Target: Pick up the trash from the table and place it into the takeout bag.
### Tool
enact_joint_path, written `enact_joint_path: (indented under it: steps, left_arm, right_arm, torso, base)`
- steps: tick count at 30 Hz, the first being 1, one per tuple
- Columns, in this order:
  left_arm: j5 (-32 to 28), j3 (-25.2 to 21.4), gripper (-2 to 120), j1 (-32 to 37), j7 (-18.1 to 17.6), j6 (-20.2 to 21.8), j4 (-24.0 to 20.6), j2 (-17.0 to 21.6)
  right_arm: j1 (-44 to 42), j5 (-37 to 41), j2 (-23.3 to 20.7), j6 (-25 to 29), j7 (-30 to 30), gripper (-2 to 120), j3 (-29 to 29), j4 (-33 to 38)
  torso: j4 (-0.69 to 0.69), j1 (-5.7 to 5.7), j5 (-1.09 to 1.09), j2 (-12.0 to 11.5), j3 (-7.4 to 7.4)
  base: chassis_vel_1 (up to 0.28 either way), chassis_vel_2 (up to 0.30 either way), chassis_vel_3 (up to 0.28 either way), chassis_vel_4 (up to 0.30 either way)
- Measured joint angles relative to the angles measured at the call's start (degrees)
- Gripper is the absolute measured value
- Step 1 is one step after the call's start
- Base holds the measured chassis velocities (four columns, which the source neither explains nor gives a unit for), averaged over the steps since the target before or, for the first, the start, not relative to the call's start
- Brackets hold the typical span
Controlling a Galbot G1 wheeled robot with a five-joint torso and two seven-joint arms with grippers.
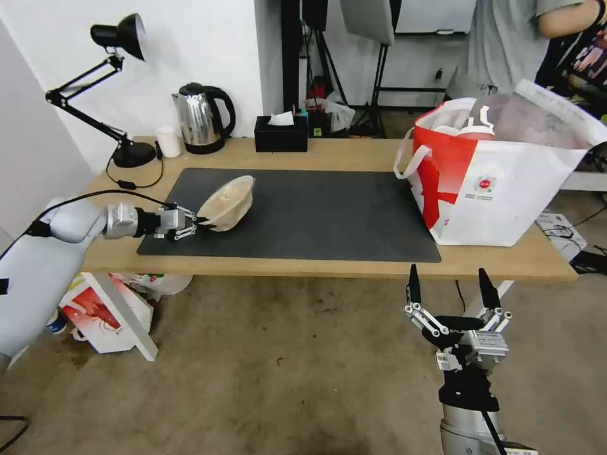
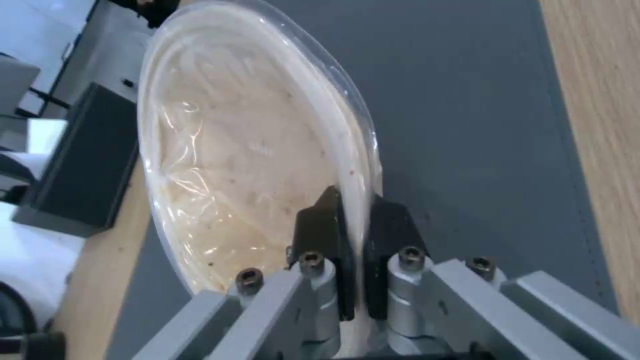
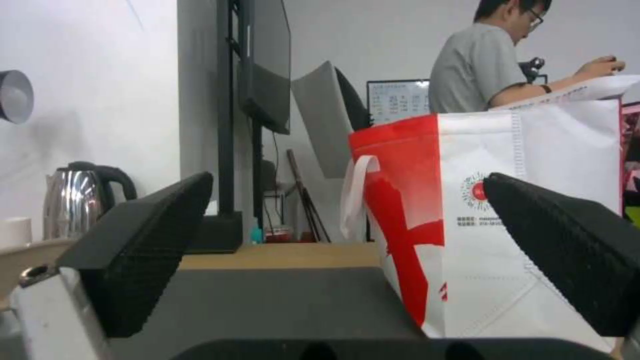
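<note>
Pinching beige dish (image 1: 229,202) by its rim: left pincer (image 1: 190,222), dish tilted above counter (image 1: 354,155). Right pincer (image 1: 450,285) spread, idle. Takeout bag (image 1: 499,189) well apart; drop-off pending.

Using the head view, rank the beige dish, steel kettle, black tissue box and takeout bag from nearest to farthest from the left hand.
1. Beige dish, held in the left hand.
2. Steel kettle, back left.
3. Black tissue box, back centre.
4. Takeout bag, table's right end.

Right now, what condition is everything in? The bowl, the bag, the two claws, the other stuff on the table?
Beige dish: tilted on edge over the mat, pinched at its rim.
Left gripper: shut on the dish.
Right gripper: open, waiting in front of the table's front edge.
Takeout bag: upright, mouth open.
Kettle: upright, lid closed.
Desk lamp: unlit.
</note>
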Motion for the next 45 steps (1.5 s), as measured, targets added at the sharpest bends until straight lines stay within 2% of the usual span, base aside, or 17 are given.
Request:
enact_joint_path:
  steps: [6, 8, 10, 12, 17, 20, 22, 24, 28, 30, 36, 45]
  left_arm:
    - [-0.2, -0.1, 2, -1.2, 0.5, -0.1, -2.3, 0.4]
    - [-1.0, 0.1, 2, -2.3, 1.4, -0.3, -4.9, 0.7]
    - [-1.5, 0.3, 2, -2.7, 1.6, -0.2, -5.7, 0.8]
    - [-3.9, 1.3, 2, -4.5, 1.9, 0.5, -8.0, 1.5]
    - [-7.5, 3.0, 2, -7.0, 1.9, 1.9, -10.8, 2.3]
    - [-11.0, 6.1, 2, -10.6, 1.7, 3.4, -12.0, 2.4]
    - [-11.6, 6.8, 2, -11.3, 1.6, 3.7, -12.1, 2.3]
    - [-13.4, 10.1, 2, -14.6, 1.3, 4.5, -11.5, 1.2]
    - [-14.4, 13.5, 2, -18.4, 0.2, 4.9, -10.4, -0.7]
    - [-14.6, 14.1, 2, -19.2, 0.0, 5.1, -10.2, -1.1]
    - [-15.8, 20.2, 2, -28.1, -0.3, 5.7, -6.5, -5.1]
    - [-15.9, 24.6, 2, -34.7, -0.2, 5.8, -2.2, -10.1]
  right_arm:
    - [0.0, 0.0, 0.0, 0.0, 0.0, 100, 0.0, 0.0]
    - [0.0, 0.0, 0.0, 0.0, 0.0, 100, 0.0, 0.0]
    - [0.0, 0.0, 0.0, 0.0, 0.0, 100, 0.0, 0.0]
    - [0.0, 0.0, 0.0, 0.0, 0.0, 100, 0.0, 0.0]
    - [0.0, 0.0, 0.0, 0.0, 0.0, 100, 0.0, 0.0]
    - [0.0, 0.0, 0.0, 0.0, 0.0, 100, 0.0, 0.0]
    - [0.0, 0.0, 0.0, 0.0, 0.0, 100, 0.0, 0.0]
    - [0.0, 0.0, 0.0, 0.0, 0.0, 100, 0.0, 0.0]
    - [0.0, 0.0, 0.0, 0.0, 0.0, 100, 0.0, 0.0]
    - [0.0, 0.0, 0.0, 0.0, 0.0, 100, 0.0, 0.0]
    - [0.0, 0.0, 0.0, 0.0, 0.0, 100, 0.0, 0.0]
    - [0.0, 0.0, 0.0, 0.0, 0.0, 100, 0.0, 0.0]
  torso:
    - [-0.01, 0.0, 0.0, 0.0, 0.0]
    - [-0.01, 0.0, 0.0, 0.0, 0.0]
    - [-0.01, 0.0, 0.0, 0.0, 0.0]
    - [-0.02, 0.0, 0.0, 0.0, 0.0]
    - [0.0, 0.0, 0.01, 0.0, 0.0]
    - [-0.02, 0.0, 0.01, 0.0, -0.01]
    - [-0.02, 0.0, 0.02, 0.0, 0.0]
    - [-0.01, 0.0, 0.01, 0.0, 0.0]
    - [-0.02, 0.0, 0.0, 0.0, 0.0]
    - [-0.03, 0.0, 0.01, 0.0, 0.0]
    - [-0.02, 0.0, 0.03, 0.0, -0.01]
    - [-0.01, 0.0, 0.02, 0.0, 0.0]
  base:
    - [0.0, 0.0, 0.0, 0.0]
    - [0.0, 0.0, 0.0, 0.0]
    - [0.0, 0.0, 0.0, 0.0]
    - [0.0, 0.0, 0.0, 0.0]
    - [0.0, 0.0, 0.0, 0.0]
    - [0.0, 0.0, 0.0, 0.0]
    - [0.0, 0.0, 0.0, 0.0]
    - [0.0, 0.0, 0.0, 0.0]
    - [0.0, 0.0, 0.0, 0.0]
    - [0.0, 0.0, 0.0, 0.0]
    - [0.0, 0.0, 0.0, 0.0]
    - [0.0, 0.0, 0.0, 0.0]
